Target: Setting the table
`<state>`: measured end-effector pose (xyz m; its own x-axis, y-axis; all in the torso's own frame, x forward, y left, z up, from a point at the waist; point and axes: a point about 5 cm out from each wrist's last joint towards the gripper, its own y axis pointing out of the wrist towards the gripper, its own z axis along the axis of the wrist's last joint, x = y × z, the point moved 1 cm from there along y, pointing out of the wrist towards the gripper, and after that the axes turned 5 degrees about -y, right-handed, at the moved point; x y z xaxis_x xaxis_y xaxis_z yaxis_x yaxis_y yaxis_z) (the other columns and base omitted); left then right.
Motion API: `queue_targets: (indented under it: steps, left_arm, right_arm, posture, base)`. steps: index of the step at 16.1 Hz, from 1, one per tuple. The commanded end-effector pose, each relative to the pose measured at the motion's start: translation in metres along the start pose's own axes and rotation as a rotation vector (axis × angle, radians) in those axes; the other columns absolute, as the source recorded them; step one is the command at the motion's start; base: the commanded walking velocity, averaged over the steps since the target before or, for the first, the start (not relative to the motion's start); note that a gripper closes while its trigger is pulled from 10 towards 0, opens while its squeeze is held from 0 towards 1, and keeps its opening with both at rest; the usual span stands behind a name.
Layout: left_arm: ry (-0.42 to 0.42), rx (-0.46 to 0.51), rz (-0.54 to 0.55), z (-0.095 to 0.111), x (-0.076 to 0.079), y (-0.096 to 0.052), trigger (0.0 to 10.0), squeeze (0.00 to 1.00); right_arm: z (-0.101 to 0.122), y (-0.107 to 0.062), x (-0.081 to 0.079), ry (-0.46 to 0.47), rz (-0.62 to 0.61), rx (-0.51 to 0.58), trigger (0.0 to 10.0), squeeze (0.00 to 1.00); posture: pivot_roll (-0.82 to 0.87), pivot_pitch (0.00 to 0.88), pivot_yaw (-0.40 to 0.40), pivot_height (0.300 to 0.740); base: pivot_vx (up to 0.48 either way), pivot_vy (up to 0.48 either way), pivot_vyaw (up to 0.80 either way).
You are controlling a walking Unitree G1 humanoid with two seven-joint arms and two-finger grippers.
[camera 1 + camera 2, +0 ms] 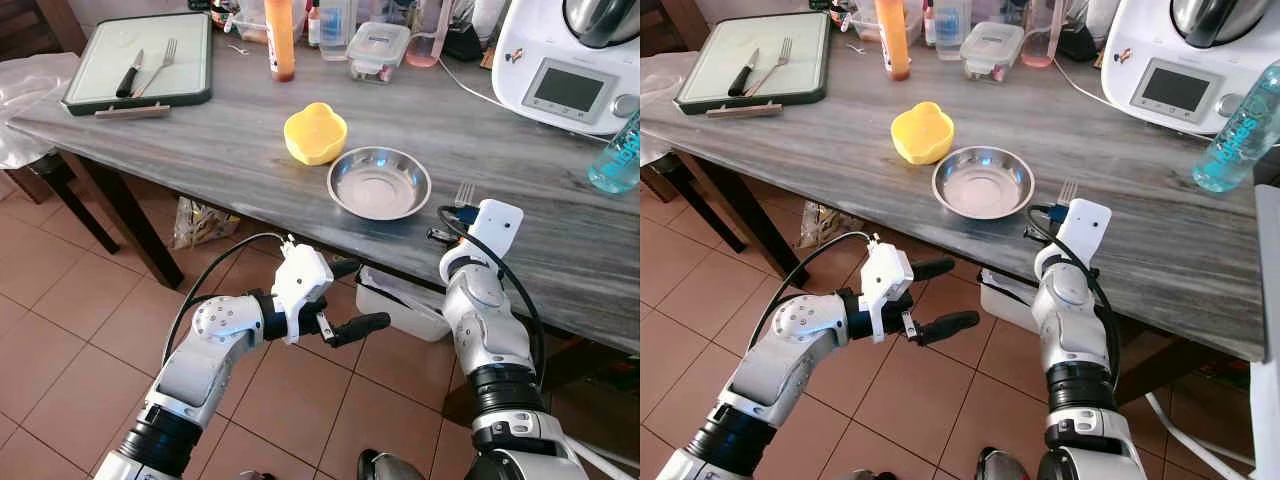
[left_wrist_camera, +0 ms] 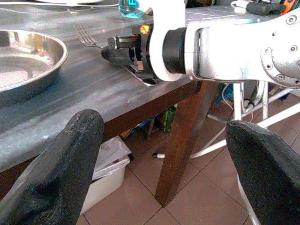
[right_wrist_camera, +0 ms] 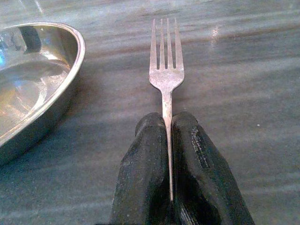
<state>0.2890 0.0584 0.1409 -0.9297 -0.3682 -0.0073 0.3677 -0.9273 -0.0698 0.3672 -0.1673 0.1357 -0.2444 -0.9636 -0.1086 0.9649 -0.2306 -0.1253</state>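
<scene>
A silver fork (image 3: 166, 70) lies on the grey wooden table (image 1: 200, 140), just right of a steel bowl (image 1: 379, 182). My right gripper (image 3: 168, 122) is shut on the fork's handle near the table's front edge, with the tines pointing away from me. A yellow bowl (image 1: 315, 133) stands behind and left of the steel bowl. My left gripper (image 1: 365, 297) hangs open in front of the table's front edge, holding nothing. A knife (image 1: 129, 74) and a second fork (image 1: 158, 66) rest on a cutting board (image 1: 190, 60) at the far left.
An orange bottle (image 1: 281, 40), a lidded container (image 1: 378, 50) and a white kitchen appliance (image 1: 565, 65) line the back of the table. A blue bottle (image 1: 618, 155) stands at the right. A white box (image 1: 400, 300) sits on the tiled floor under the table.
</scene>
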Motion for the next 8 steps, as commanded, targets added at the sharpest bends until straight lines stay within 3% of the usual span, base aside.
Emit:
queue_targets:
  steps: [1,2,3,8]
  left_arm:
    - [0.019,-0.007,-0.021,0.0005,0.0032,0.0009,10.0,0.0]
    - [0.019,-0.007,-0.021,0.0004,0.0032,0.0009,10.0,0.0]
    - [0.019,-0.007,-0.021,0.0001,0.0032,0.0009,10.0,0.0]
    - [0.017,-0.007,-0.024,-0.001,0.0039,0.0015,10.0,0.0]
  right_arm:
    - [-0.0048,0.0003,0.0021,0.011,-0.014,-0.019,10.0,0.44]
    - [-0.005,0.0004,0.002,0.013,-0.014,-0.019,10.0,0.44]
    - [-0.0053,0.0005,0.0021,0.014,-0.017,-0.019,10.0,0.96]
    - [-0.0047,0.002,0.005,0.015,-0.032,-0.016,10.0,1.0]
  posture:
    - [0.04,0.184,0.002,0.74]
    - [0.04,0.184,0.002,0.74]
    - [0.04,0.182,0.003,0.74]
    - [0.04,0.183,0.001,0.74]
  base:
    - [0.0,0.0,0.0]
    - [0.0,0.0,0.0]
    - [0.0,0.0,0.0]
    - [0.0,0.0,0.0]
